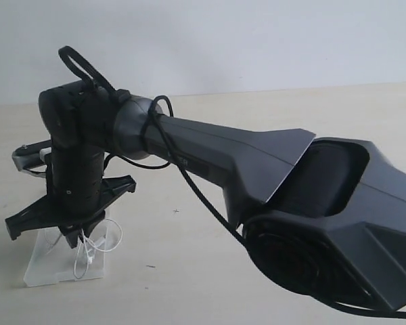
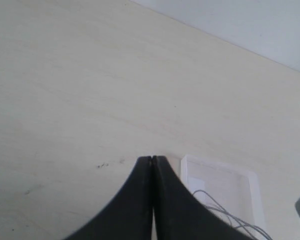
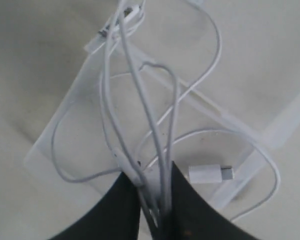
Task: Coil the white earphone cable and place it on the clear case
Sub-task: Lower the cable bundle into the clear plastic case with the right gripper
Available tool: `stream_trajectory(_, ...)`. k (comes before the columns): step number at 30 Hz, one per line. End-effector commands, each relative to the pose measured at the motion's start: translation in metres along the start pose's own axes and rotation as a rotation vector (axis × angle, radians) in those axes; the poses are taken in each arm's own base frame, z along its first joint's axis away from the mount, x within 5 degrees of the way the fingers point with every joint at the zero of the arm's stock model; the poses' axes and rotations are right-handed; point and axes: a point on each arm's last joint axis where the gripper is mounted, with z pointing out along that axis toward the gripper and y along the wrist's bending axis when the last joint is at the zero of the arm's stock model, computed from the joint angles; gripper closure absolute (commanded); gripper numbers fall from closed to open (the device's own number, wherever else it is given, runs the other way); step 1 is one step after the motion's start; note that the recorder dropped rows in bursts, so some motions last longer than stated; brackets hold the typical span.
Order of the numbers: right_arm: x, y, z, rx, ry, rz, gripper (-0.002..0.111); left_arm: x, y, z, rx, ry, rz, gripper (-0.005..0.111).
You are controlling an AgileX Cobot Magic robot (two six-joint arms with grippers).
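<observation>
My right gripper (image 3: 154, 175) is shut on a bundle of several strands of the white earphone cable (image 3: 140, 100). The loops hang down onto the clear case (image 3: 65, 117) lying flat on the table. A small white plug (image 3: 210, 174) rests on the case beside the fingers. In the exterior view the right gripper (image 1: 78, 235) points down over the clear case (image 1: 44, 267), with the cable (image 1: 89, 254) looping below it. My left gripper (image 2: 152, 159) is shut with nothing in it. It hovers over bare table beside the case (image 2: 250, 182), where some strands of the cable (image 2: 225, 212) show.
The right arm (image 1: 271, 176) stretches across the exterior view from the right and hides much of the table. A grey part (image 1: 28, 156), perhaps of the left arm, shows behind the right wrist. The pale wooden tabletop (image 1: 189, 271) surrounds the case.
</observation>
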Motion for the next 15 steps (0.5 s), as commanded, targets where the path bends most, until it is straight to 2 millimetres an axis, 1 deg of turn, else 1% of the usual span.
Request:
stream_trajectory(1,-0.0038,-0.001,0.0073,-0.036,-0.002,-0.014,0.108,0.0022,-0.0001,0.0006,0.008,0.009,-0.008,0.107)
stream_trajectory(5,-0.0056,0.001,0.0118,-0.046,-0.007,-0.013,0.108,0.0023,-0.0012,0.0005,0.02,0.01,-0.008,0.107)
stream_trajectory(11,-0.0097,0.0028,0.0063,-0.05,-0.035,-0.015,0.108,0.0024,-0.0017,0.0005,0.026,0.011,-0.008,0.107)
stream_trajectory(13,-0.0113,0.004,0.0032,-0.055,-0.047,-0.016,0.104,0.0024,-0.0017,0.0005,0.026,0.011,-0.008,0.107)
stream_trajectory(15,-0.0111,0.0046,0.0033,-0.062,-0.045,-0.014,0.095,0.0024,-0.0017,0.0005,0.026,0.011,-0.008,0.107)
